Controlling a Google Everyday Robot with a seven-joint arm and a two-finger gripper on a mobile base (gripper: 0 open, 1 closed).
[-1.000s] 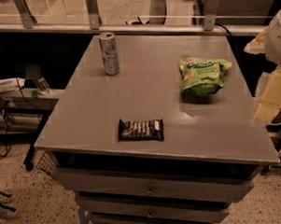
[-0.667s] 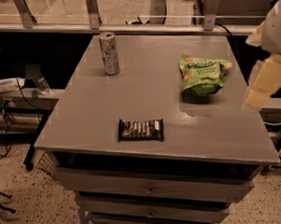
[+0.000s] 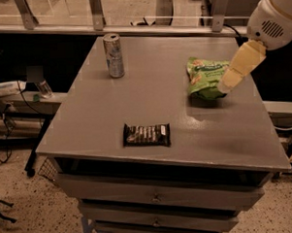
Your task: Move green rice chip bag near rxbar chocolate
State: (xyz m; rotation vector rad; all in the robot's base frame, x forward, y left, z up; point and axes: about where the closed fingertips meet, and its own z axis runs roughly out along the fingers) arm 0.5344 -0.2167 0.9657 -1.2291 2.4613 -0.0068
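Green bag: the green rice chip bag lies puffy and crinkled in the upper right of the frame, on the grey table, not yet lifted.
Dark bar: the rxbar chocolate lies flat in the lower centre of the frame, near the table's front edge and well apart from the bag.
Silver can: a tall drink can stands upright in the upper left part of the table, well clear of both task things.
Gripper: the gripper has swung in from the right edge of the frame and now hangs over the right-hand side of the bag, its cream tip at or above the wrapper; a second ago it was off the table's right edge.
Fingers: their spread cannot be told; only one cream length shows, and whether it touches the bag is unclear.
What changed: only the arm has moved; bag, bar and can sit where they were.
Meaning for the task: judged from this, the reach toward the bag is still under way, the grasp is still to come, and the carry down-left toward the bar has not begun.
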